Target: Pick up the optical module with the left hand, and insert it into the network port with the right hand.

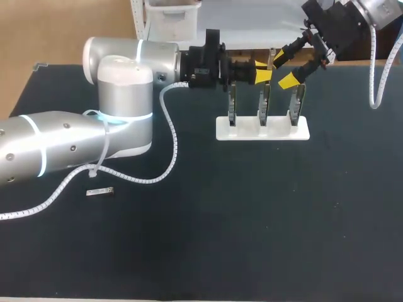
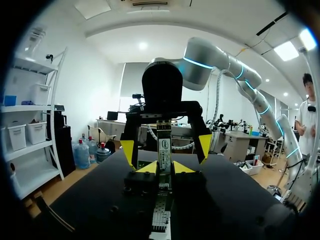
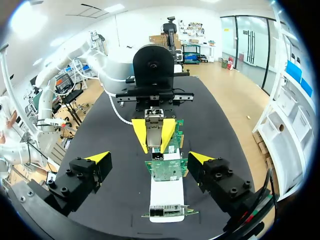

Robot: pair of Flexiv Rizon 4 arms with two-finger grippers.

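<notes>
A dark table [image 1: 252, 220] is seen from above, and most of its surface is bare matte cloth. Near its far edge a white base [image 1: 262, 129] is set, in which three boards [image 1: 264, 104] are stood upright side by side. A small flat strip [image 1: 99, 191] is laid on the cloth well apart from the base, close to the left arm, whose white cable [image 1: 170, 145] is looped over the surface.

The left gripper [image 1: 262, 71] is held level above the middle board, pointing toward the right arm. The optical module [image 2: 163, 147] is clamped between its yellow tips from both sides, lifted clear of the table and projecting forward past the fingertips.

The right gripper [image 1: 284, 69] is held just beyond it, above the far end of the base. Its jaws are spread wide and nothing is gripped; in the right wrist view the module is seen ahead of and between the parted fingers [image 3: 97, 159], untouched by either.
</notes>
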